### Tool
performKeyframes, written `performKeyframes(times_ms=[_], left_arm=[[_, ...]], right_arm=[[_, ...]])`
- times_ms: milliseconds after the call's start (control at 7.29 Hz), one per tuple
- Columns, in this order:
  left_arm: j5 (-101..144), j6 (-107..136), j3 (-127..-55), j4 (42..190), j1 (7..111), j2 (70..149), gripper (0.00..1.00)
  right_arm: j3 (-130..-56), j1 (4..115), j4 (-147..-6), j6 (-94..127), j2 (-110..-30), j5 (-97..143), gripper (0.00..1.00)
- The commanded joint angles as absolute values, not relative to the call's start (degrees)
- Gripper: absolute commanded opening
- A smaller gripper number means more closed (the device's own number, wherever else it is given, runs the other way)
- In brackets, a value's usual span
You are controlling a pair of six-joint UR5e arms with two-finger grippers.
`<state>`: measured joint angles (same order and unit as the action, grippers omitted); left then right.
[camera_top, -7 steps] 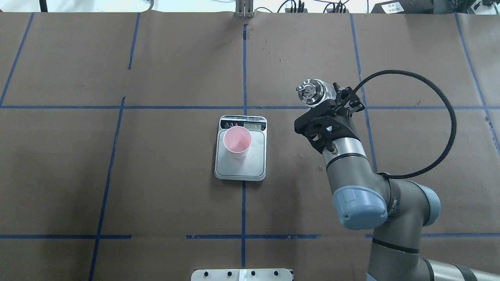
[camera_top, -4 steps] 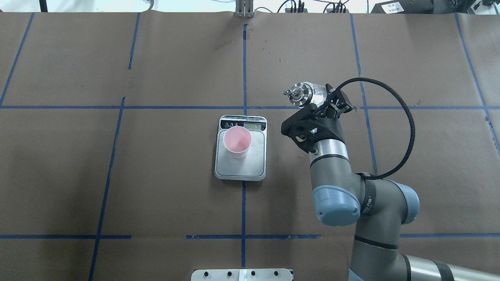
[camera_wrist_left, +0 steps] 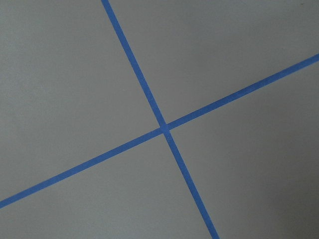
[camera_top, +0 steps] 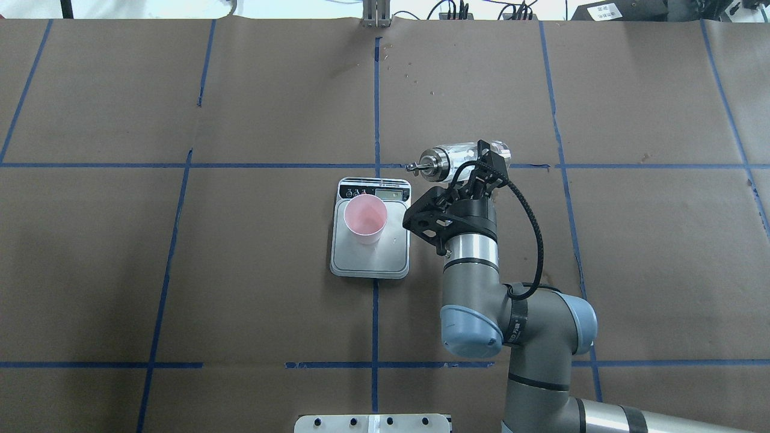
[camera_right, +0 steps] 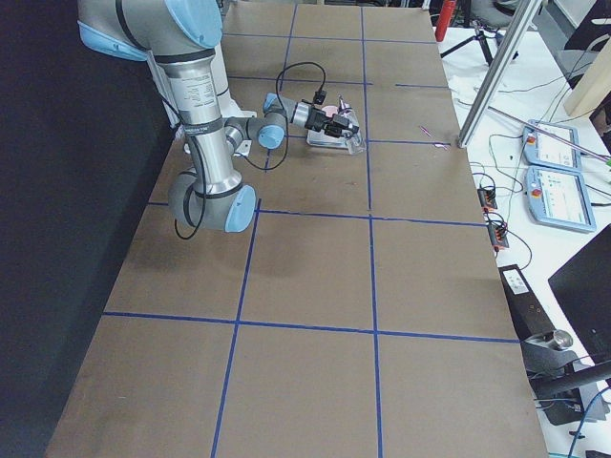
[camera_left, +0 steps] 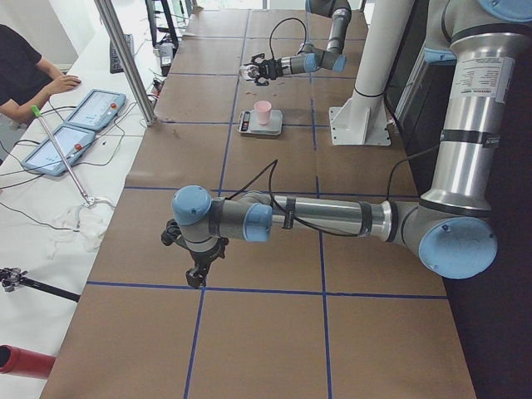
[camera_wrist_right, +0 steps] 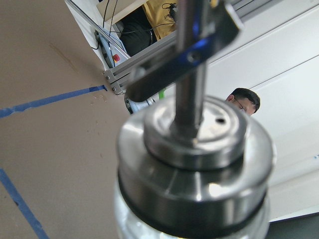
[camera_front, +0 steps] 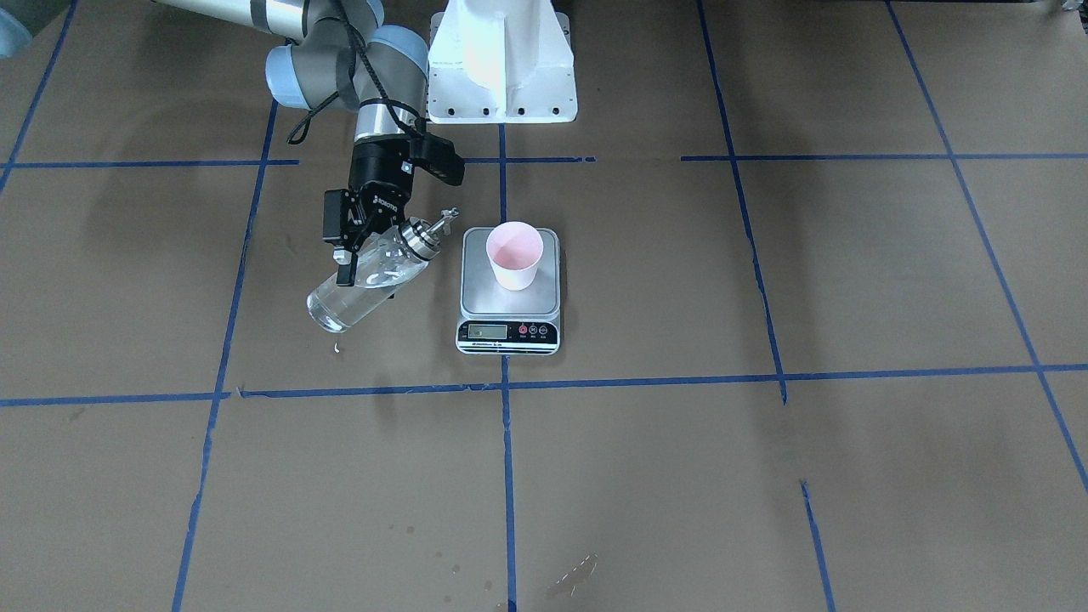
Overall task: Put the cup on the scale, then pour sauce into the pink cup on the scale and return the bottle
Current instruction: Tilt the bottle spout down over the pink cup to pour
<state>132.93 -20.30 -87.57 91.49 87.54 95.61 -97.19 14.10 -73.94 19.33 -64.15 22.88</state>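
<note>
Overhead exterior: cup [camera_top: 364, 218] stands upright on the scale [camera_top: 394, 255], on the platform's far half and just short of the display strip, its pink inside showing. The scale sits across the centre tape line [camera_top: 375, 319] of the paper-covered table [camera_top: 240, 270]. Right arm [camera_top: 472, 270] comes in from the near right and stands just right of the scale. Right gripper [camera_top: 484, 160] pinches the bottle [camera_top: 451, 157] across its glass body, one finger on each side. The bottle is held off the table and tipped far over, close to lying on its side. Its metal cap [camera_top: 434, 165] and spout point to the view's left, toward the scale. The spout tip is just off the scale's far right corner, beside the display end, apart from the cup and not above it. Front-facing view agrees: bottle slanted beside the scale, cap end nearest it. Right wrist view: cap and spout fill the frame at close range. Left wrist view: only brown paper and a cross of blue tape. Exterior left: left arm [camera_left: 324, 216] reaches along the table's left end, well apart from the scale. Left gripper [camera_left: 197, 274] points down well above the paper; cannot tell whether spread or closed. A person [camera_left: 23, 71] sits at the side bench, one hand near the tablets.
</note>
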Motion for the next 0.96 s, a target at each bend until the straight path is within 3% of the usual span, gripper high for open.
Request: performKeyframes(times_ms=[0,824], left_arm=[[132.9,-20.3,-87.5,91.5,87.5,95.5,1.0],[132.8,-20.3,-87.5,91.4,87.5,95.4,1.0]], right_arm=[[-94.3,12.1,-74.4,13.7,-62.8,16.7,0.0],[-93.3,12.1,-78.7,-5.6,-61.6,10.0,0.0]])
